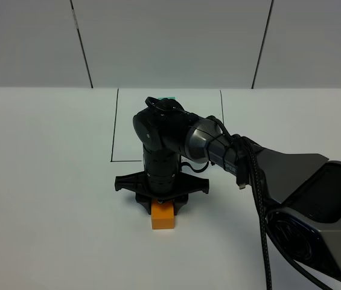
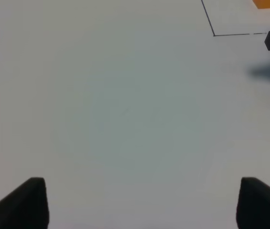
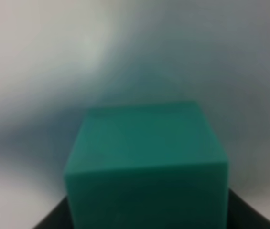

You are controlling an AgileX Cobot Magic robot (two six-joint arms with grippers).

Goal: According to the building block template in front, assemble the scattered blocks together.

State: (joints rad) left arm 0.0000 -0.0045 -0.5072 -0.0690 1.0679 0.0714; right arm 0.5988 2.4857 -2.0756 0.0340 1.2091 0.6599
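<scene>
White tabletop (image 1: 49, 199) all round, pale panelled wall behind, and a thin black-lined square (image 1: 113, 127) drawn at the far middle; inside it only a sliver of teal (image 1: 169, 98) peeks over the arm, so the template is mostly hidden, though the left wrist view catches an orange corner (image 2: 267, 4) within the outline; the right gripper (image 1: 162, 202) hangs near the centre, just in front of the square, fingers pressed onto the teal cube (image 3: 146, 162), which fills its wrist view; directly below sits the loose orange cube (image 1: 163, 216), touching or nearly so, I cannot tell which; the left gripper (image 2: 139, 202) stands spread over bare table, holding nothing; these cubes look light, rigid and matte, so I'd judge flat opposite faces the place to pinch, squarely, lest a corner twist out.
</scene>
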